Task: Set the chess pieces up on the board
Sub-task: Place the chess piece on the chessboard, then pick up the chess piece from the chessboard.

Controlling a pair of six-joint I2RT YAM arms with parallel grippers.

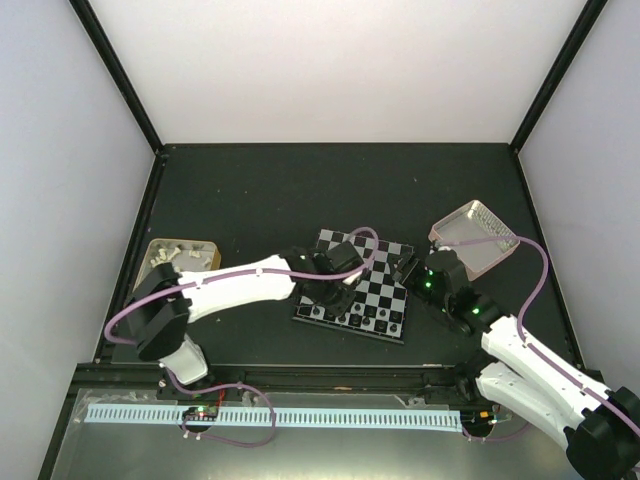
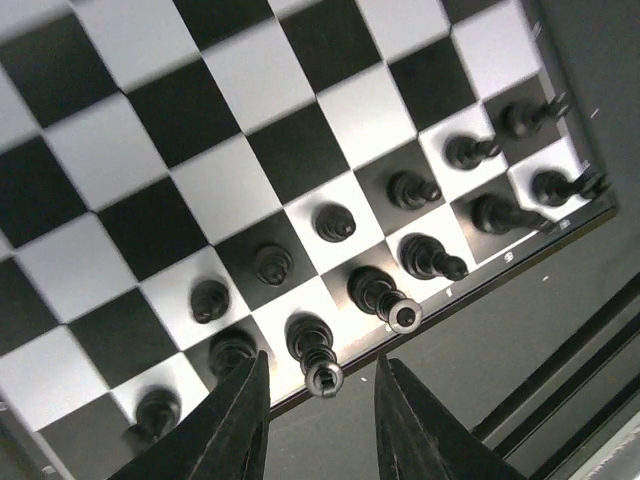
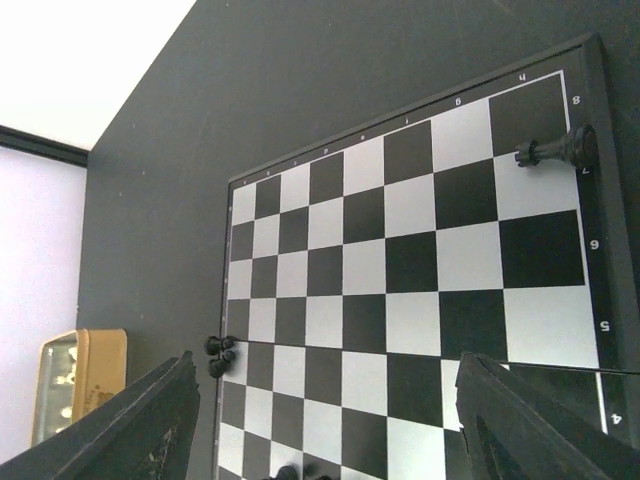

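- The black chess pieces (image 2: 430,257) stand in two rows on the squares along the board's (image 1: 380,290) near edge. This looks like one side's starting line-up, mostly filled.
- The left arm reaches from its base at the near left, stretching low and diagonally across the tabletop (image 1: 250,200) so that its wrist hangs over the board's near half.
- The left end effector (image 2: 323,360) is released. Its two fingers are spread on either side of a tall ring-topped piece (image 2: 318,352) in the edge row, and neither finger presses on it. That pose suits either letting go of a piece just set down or lining up to straighten it.
- The right arm bends in from the near right and holds its end effector (image 3: 326,360) at the board's right edge. The fingers are wide apart and grasp nothing, and it keeps out of the left arm's way.
- Further up the board, the middle squares are bare.
- A lone piece (image 3: 560,150) sits at the far corner, and it is lying on its side.
- Beyond the board, a tan tray (image 1: 182,242) at the left holds small pale bits, and a pink-rimmed tray (image 1: 450,219) sits at the right.
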